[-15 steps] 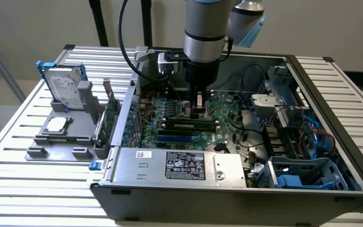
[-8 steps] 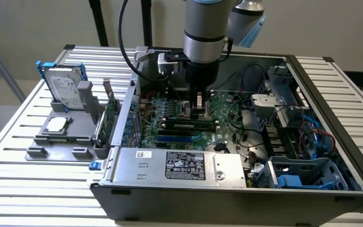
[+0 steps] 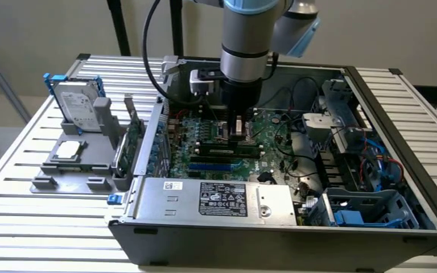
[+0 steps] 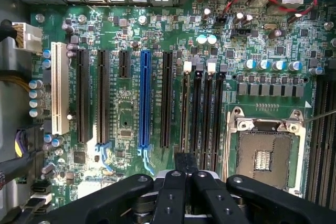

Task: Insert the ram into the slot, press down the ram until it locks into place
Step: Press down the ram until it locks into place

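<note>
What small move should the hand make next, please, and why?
Probably a short, straight push down: the shut hand stands over the middle of the ram slots, and the ram looks seated there, though I cannot tell whether it has locked.

One robot arm (image 3: 245, 34) over one open computer case (image 3: 279, 239) on one slatted table (image 3: 13, 193). Inside the case: one motherboard (image 4: 126, 114), one power supply (image 3: 218, 199), one memory stick (image 3: 226, 151). On the board, seen close: four memory slots (image 4: 210, 114) side by side, one blue slot (image 4: 145, 98), one white slot (image 4: 59, 95), three long black slots (image 4: 82, 95), one short black slot (image 4: 124, 64), one processor socket (image 4: 265, 156). Beside the case: one grey stand (image 3: 66, 168) with one hard drive (image 3: 78, 105), one processor chip (image 3: 68, 149) and one expansion card (image 3: 134, 145).
</note>
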Tool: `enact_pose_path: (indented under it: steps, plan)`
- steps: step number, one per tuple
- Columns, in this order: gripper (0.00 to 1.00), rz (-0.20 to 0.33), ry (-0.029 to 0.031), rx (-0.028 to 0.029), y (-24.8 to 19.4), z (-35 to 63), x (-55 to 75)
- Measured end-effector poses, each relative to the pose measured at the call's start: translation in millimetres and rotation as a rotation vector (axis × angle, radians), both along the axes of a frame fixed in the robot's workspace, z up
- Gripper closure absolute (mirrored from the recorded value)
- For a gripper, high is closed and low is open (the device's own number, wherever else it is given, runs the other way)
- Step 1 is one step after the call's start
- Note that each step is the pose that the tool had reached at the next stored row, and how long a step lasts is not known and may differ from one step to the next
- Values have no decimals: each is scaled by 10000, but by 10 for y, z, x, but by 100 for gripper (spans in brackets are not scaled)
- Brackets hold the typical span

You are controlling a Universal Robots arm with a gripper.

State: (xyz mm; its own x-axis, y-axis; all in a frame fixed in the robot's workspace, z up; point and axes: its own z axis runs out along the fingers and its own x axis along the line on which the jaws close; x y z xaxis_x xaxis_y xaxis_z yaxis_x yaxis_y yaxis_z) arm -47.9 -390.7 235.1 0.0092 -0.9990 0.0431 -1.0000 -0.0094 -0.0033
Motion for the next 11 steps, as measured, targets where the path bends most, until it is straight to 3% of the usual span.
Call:
enact_pose_path:
  steps: [8, 11]
  plan:
    - [89, 1, 56, -2, 2, -88, 0]
    - [89, -17, 111, 8, 1, 15, 6]
